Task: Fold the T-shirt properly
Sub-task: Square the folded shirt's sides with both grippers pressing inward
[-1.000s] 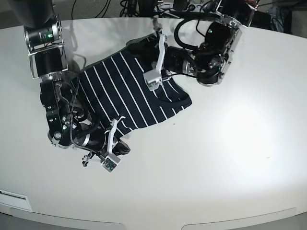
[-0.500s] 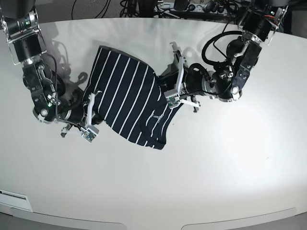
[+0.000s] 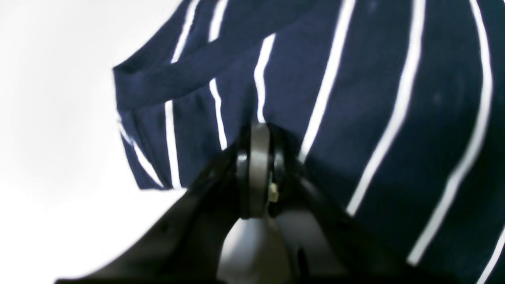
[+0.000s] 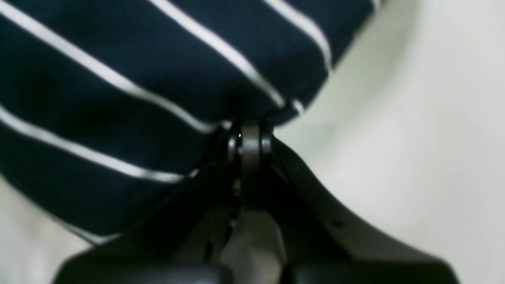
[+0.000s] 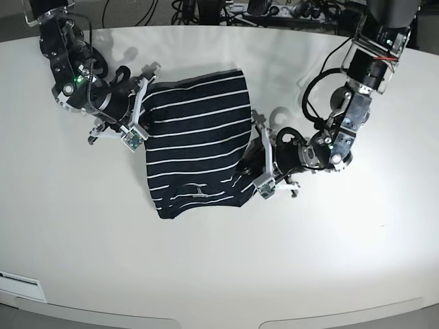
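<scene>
My arms are black jointed segments looped with black cables, a green light glowing on one. My right claw (image 5: 139,110) and left claw (image 5: 261,163) wear white brackets; close up, each shows black curved fingers around a grey roller.

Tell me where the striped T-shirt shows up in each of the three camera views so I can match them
Base: the T-shirt lies mid-table, stretched between both arms.
Left wrist: it fills the upper and right of the picture, the left gripper shut on its edge.
Right wrist: it fills the upper left, the right gripper shut on its edge.
Shared landmark: the thin white stripes on dark cloth, against the white table.
</scene>
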Tool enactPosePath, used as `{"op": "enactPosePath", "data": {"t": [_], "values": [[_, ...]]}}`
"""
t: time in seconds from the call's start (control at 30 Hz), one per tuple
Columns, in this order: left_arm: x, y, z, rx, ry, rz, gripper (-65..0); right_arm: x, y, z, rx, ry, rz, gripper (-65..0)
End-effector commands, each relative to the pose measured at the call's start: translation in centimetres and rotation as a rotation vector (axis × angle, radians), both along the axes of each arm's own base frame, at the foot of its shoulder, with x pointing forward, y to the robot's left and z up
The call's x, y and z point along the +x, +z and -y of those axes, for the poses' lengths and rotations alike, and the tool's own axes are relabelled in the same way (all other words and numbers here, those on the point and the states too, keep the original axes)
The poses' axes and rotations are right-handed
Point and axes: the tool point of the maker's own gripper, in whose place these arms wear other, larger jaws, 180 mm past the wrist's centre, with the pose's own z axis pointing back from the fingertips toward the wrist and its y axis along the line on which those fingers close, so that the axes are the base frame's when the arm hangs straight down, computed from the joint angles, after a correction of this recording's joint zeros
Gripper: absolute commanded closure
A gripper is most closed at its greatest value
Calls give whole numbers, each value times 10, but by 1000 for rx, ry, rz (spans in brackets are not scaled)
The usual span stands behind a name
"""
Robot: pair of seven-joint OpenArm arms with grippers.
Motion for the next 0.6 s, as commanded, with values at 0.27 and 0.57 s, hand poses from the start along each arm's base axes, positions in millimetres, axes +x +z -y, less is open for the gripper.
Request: {"op": "enactPosePath", "data": {"t": [0.27, 0.57], "values": [[22, 10, 1, 63, -4, 50, 0, 0, 9, -4, 77, -56, 13, 0], [55, 71, 8, -17, -14, 162, 0, 25, 75, 7, 97, -159, 226, 0]]}}
